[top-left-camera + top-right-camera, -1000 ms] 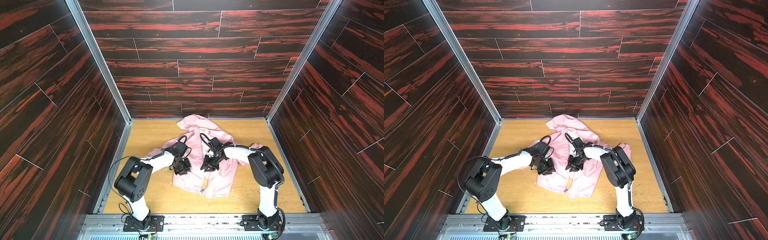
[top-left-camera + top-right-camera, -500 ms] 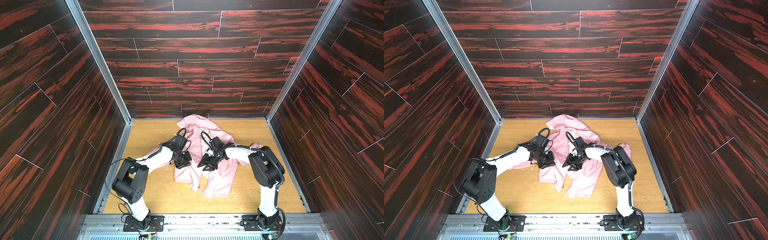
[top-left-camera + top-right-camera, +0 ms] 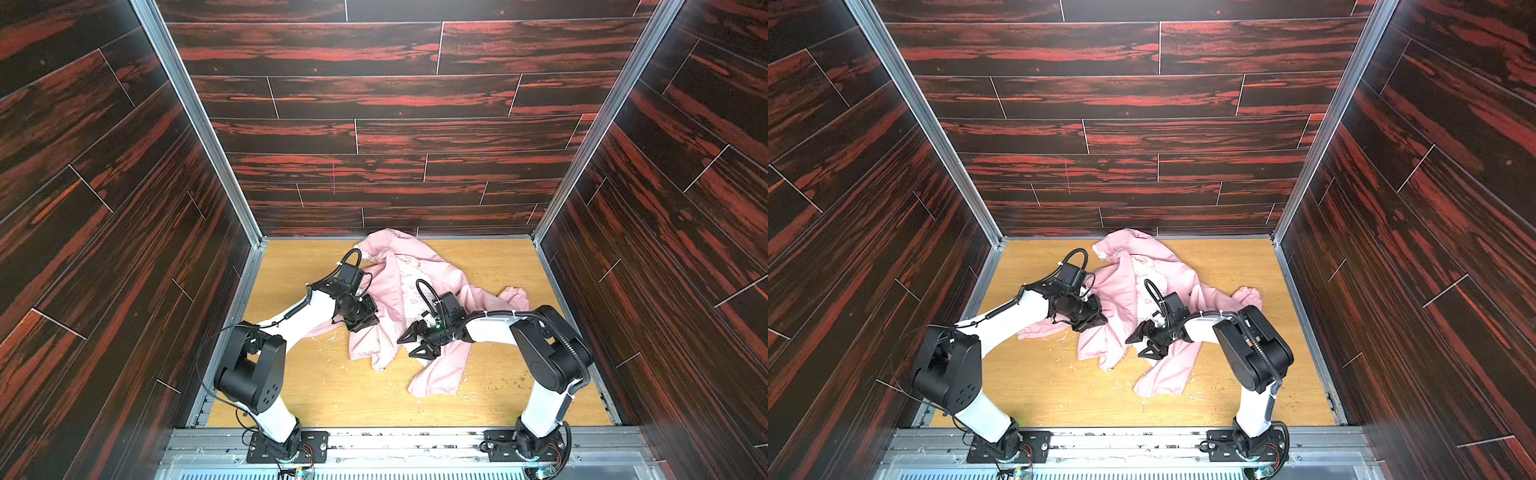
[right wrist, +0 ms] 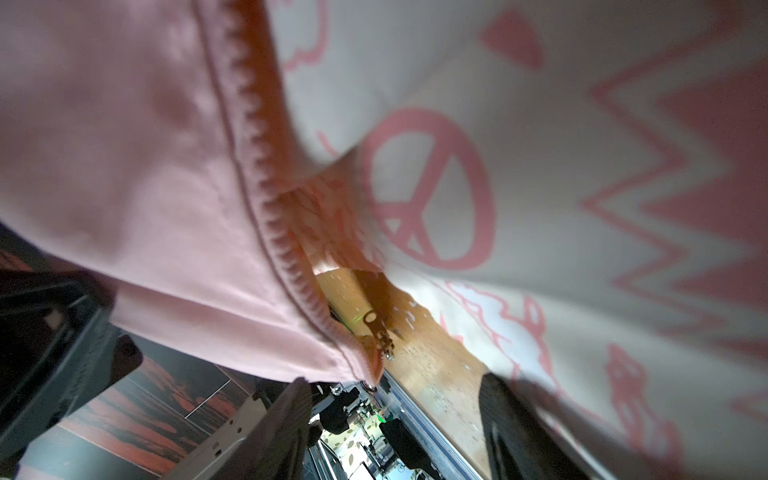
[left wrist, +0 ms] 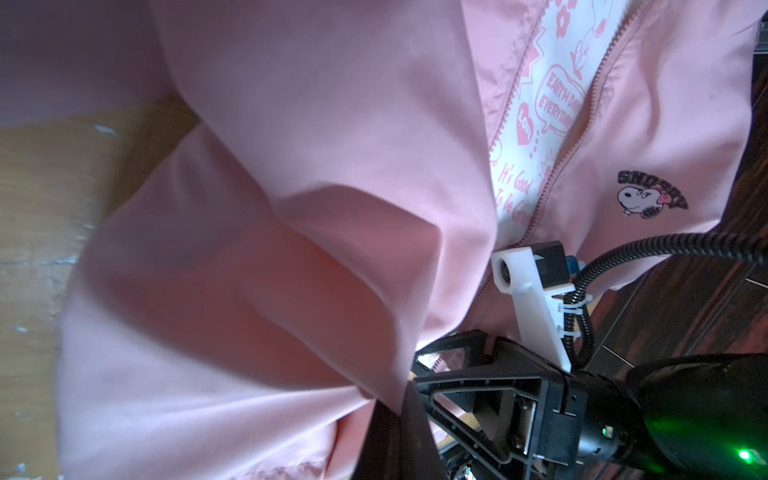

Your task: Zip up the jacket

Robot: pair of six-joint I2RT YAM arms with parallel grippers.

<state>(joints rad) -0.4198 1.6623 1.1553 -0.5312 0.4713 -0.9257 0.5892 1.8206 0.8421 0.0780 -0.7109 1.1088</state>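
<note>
Fabric of the jacket (image 3: pixel 386 286) is pinched between left fingers (image 5: pixel 399 449), right fingers (image 4: pixel 507 428) spread over it.

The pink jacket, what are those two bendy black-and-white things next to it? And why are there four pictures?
Those are two robot arms. Each ends in a two-finger pincher called a gripper. Two pictures look down from two cameras above. The two close-ups come from small cameras on the arms' wrists. A small pink jacket lies crumpled on the wooden table, and its zipper is not yet closed. The left gripper is shut, pinching the jacket's fabric. The right gripper is open and holds nothing. Its wrist camera sees the zipper's metal slider close up.
</note>
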